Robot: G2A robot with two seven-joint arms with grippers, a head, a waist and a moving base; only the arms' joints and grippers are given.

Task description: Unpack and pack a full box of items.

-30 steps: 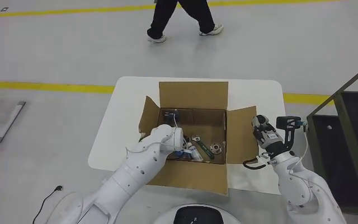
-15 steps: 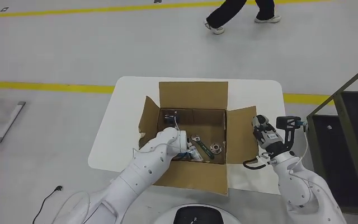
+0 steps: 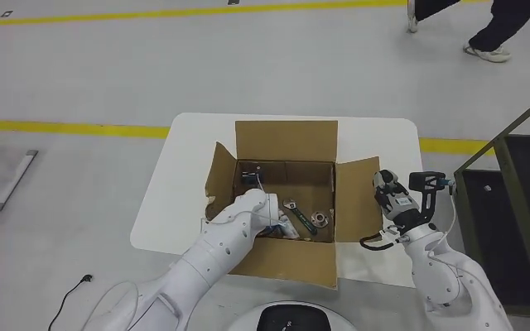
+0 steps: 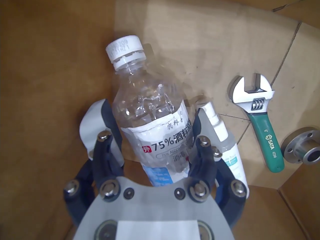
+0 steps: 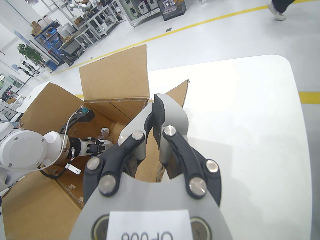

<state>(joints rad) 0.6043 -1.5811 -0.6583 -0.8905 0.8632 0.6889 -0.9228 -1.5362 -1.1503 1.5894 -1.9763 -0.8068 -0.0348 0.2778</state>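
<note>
An open cardboard box [image 3: 286, 139] stands on the white table [image 3: 190, 165]. My left gripper [image 4: 152, 116] is down inside it, at its left wall, open around a clear bottle [image 4: 147, 96] with a white cap and a printed label. The same gripper [image 3: 271, 217] is partly hidden under its own wrist in the top view. A white tube [image 4: 226, 141] lies against the bottle. A green-handled wrench [image 4: 262, 126] and a metal flange [image 4: 303, 148] rest on the box floor. My right gripper [image 5: 158, 106] is shut and empty, held above the table by the box's right flap [image 3: 358, 199].
The four box flaps stand open; the far one [image 5: 115, 81] is upright. Bare table [image 5: 237, 116] lies right of and beyond the box. A dark metal frame [image 3: 497, 190] stands off the table's right side.
My left arm has moved a little deeper into the box, toward its near side. The right arm has kept still.
</note>
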